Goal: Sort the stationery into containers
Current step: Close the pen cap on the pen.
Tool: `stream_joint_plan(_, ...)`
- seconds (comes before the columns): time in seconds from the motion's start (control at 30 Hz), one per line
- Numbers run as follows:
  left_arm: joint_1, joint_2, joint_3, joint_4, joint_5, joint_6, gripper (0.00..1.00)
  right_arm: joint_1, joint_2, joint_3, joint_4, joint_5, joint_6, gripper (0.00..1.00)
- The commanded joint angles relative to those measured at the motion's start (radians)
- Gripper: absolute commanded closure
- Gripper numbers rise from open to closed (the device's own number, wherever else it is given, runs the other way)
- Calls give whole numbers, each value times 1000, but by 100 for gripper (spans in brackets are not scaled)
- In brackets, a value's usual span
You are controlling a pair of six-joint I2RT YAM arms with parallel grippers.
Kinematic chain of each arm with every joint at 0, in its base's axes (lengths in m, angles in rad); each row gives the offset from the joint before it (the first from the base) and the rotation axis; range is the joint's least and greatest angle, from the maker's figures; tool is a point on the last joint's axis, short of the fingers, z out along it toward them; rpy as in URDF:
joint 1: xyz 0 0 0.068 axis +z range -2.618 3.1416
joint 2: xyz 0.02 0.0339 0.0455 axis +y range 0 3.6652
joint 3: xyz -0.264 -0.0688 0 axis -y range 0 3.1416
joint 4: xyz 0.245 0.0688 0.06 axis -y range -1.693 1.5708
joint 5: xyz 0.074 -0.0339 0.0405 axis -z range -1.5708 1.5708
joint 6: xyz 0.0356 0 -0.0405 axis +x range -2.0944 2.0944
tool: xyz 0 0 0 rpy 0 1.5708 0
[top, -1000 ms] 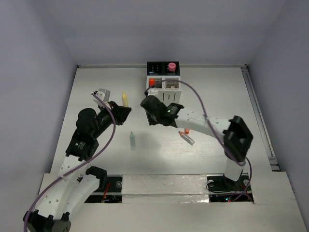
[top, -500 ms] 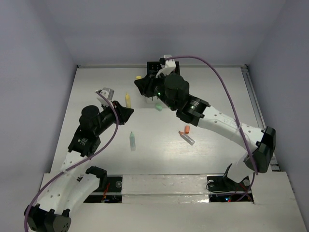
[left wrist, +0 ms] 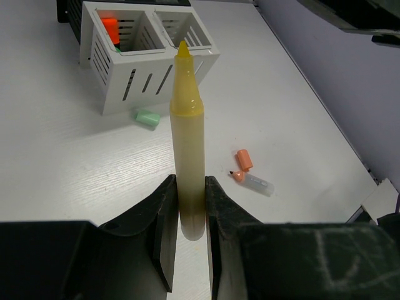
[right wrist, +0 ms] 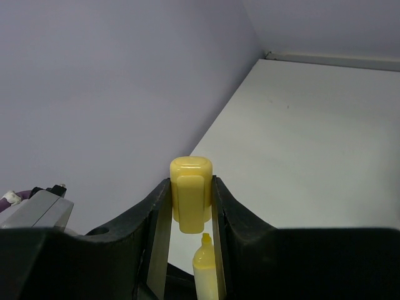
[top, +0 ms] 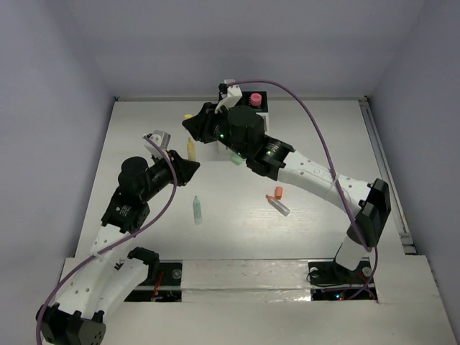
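Evidently for recapping, left gripper (left wrist: 187, 190) clamps an uncapped yellow plastic highlighter (left wrist: 188, 137); right gripper (right wrist: 190, 206) pinches its yellow cap (right wrist: 191, 184) nearby.

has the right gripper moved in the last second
Yes. The right gripper, shut on the yellow cap, has gone from just in front of the organizer to beside its left side.

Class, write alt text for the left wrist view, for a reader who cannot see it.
The left gripper clamps the base of an uncapped yellow highlighter, tip pointing toward a white slatted organizer with an orange item in one compartment. On the table lie a green cap, an orange cap and an uncapped orange-tipped pen.
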Motion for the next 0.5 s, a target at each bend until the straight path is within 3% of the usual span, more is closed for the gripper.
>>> stream_joint_plan(0.0, -3, -20, 18, 60, 9, 14, 100, 0, -3, 37, 30, -14, 8, 100)
stream_joint_plan(0.47, -3, -18, 22, 52, -14, 19, 100, 0, 12, 8, -26, -18, 5, 100)
